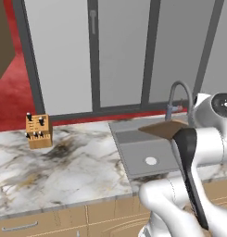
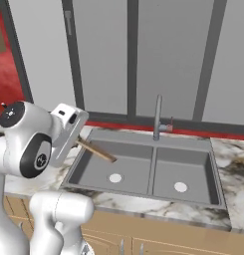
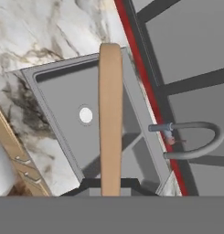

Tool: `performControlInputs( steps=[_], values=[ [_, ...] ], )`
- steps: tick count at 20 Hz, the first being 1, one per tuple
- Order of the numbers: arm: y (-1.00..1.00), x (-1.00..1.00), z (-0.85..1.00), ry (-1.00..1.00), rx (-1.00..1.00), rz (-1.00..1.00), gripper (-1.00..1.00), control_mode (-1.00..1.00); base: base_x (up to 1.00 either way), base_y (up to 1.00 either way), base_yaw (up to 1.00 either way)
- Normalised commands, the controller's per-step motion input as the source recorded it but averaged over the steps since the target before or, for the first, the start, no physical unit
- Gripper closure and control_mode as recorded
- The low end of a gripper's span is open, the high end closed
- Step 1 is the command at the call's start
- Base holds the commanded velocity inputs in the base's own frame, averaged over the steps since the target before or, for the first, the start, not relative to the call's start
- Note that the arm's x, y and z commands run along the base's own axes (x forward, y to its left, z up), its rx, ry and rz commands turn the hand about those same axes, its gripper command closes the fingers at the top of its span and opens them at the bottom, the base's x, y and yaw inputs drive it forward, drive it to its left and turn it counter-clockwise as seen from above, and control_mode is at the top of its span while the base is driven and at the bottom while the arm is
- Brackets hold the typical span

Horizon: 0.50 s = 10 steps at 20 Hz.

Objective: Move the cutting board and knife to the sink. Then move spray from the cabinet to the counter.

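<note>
My gripper is shut on the cutting board, a light-wood board seen edge-on in the hand view. The board hangs tilted above the left basin of the grey sink, reaching out from the hand. In the left base view the cutting board shows as a brown wedge over the sink, just in front of my arm. The marble counter surrounds the basin. The knife and the spray are out of view.
A curved chrome faucet stands behind the sink, close to the board's far end. A tan knife block sits at the counter's back left. Grey wall panels with dark frames rise behind the counter.
</note>
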Motion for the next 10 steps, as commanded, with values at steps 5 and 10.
performControlInputs(
  steps=[5, 10],
  values=[
    [-0.05, 0.0, -0.07, -0.02, -0.01, -0.2, 1.0, -1.0, 0.0, 0.0, 0.0],
    [-0.08, 0.0, -0.06, 0.0, 0.0, -0.15, 1.0, -1.0, 0.0, 0.0, 0.0]
  ],
)
